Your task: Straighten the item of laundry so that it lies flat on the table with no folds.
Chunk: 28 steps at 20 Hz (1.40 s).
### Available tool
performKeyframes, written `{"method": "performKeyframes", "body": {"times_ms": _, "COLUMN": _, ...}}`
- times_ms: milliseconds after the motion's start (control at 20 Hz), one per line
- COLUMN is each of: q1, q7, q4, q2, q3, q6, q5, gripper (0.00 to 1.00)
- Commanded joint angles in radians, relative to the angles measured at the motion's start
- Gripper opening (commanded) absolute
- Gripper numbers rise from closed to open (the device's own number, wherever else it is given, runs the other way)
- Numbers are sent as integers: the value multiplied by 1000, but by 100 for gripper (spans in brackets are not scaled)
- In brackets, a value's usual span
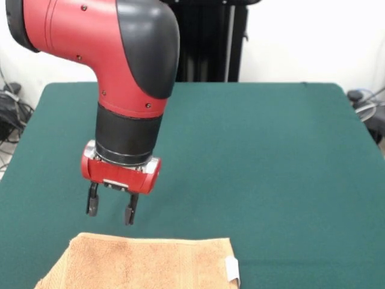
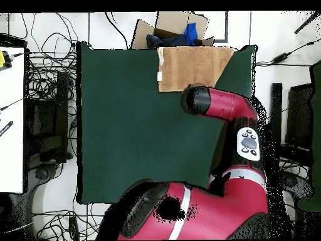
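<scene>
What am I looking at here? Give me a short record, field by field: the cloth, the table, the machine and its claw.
cloth: small peach-orange terry towel, at the table's edge far from the robot's pedestal; looks mostly spread, one corner slanted
tags: white tag on one side edge
table: large tabletop covered in dark green felt-like cloth
machine: red and black arm, bent over the table
claw: gripper pointing down, fingers apart, above the towel's edge, holding nothing
beyond the table: cardboard box with blue cloth, cables on the floor
</scene>
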Motion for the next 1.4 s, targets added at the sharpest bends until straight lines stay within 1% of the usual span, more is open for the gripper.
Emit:
{"method": "performKeyframes", "body": {"times_ms": 50, "q1": -113, "q7": -184, "q4": 66, "q2": -53, "q3": 177, "q6": 189, "q5": -31, "gripper": 100}}
{"method": "performKeyframes", "body": {"times_ms": 150, "q1": -103, "q7": -170, "q4": 54, "q2": -52, "q3": 164, "q6": 209, "q5": -36, "gripper": 100}}
{"method": "performKeyframes", "body": {"times_ms": 350, "q1": -98, "q7": -110, "q4": 29, "q2": -25, "q3": 166, "q6": 193, "q5": -42, "gripper": 100}}
{"method": "performKeyframes", "body": {"times_ms": 600, "q1": -79, "q7": -46, "q4": 3, "q2": -3, "q3": 144, "q6": 170, "q5": -50, "gripper": 100}}
{"method": "performKeyframes", "body": {"times_ms": 1050, "q1": -44, "q7": 9, "q4": -10, "q2": 6, "q3": 106, "q6": 160, "q5": -53, "gripper": 100}}
{"method": "performKeyframes", "body": {"times_ms": 1400, "q1": -23, "q7": 28, "q4": -45, "q2": 25, "q3": 89, "q6": 168, "q5": -55, "gripper": 100}}
